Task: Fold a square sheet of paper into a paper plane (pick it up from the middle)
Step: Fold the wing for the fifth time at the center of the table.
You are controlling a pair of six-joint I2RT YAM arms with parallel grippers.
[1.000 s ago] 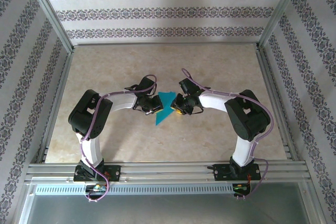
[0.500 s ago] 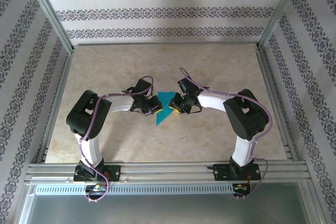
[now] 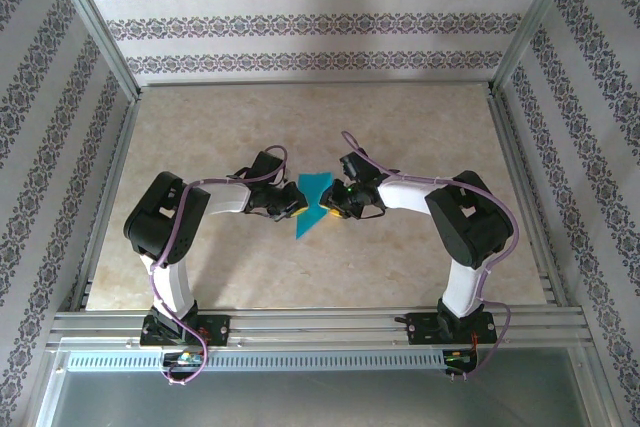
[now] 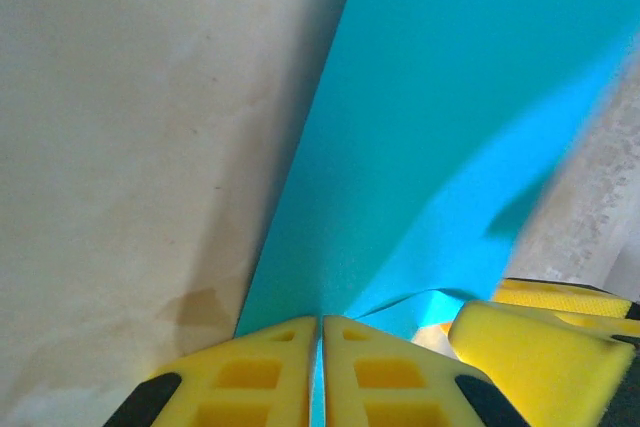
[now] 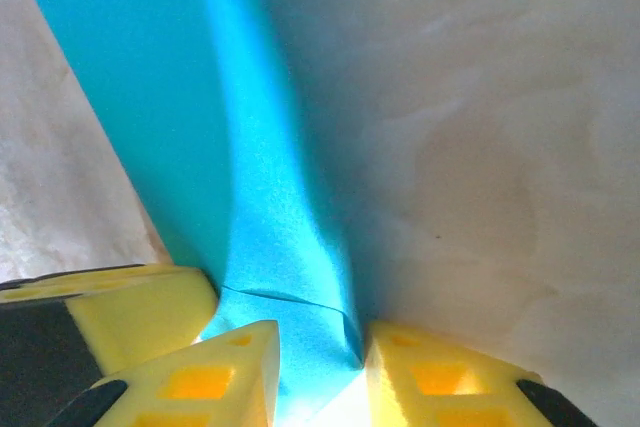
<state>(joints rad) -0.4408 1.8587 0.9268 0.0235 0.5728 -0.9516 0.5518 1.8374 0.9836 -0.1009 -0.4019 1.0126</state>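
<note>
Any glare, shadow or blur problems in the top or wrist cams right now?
Top external: even light, sharp. Left wrist: soft shadow across the paper at its lower right. Right wrist: sheen on the fold, blown-out spot low between the fingers.

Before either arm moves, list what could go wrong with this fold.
1. The left gripper is clamped on the teal paper right beside the right gripper; pulling apart could tear it.
2. The paper buckles between the right jaws, which stand apart: it may slip or take a stray crease.
3. The two grippers sit close together and could collide.
</note>
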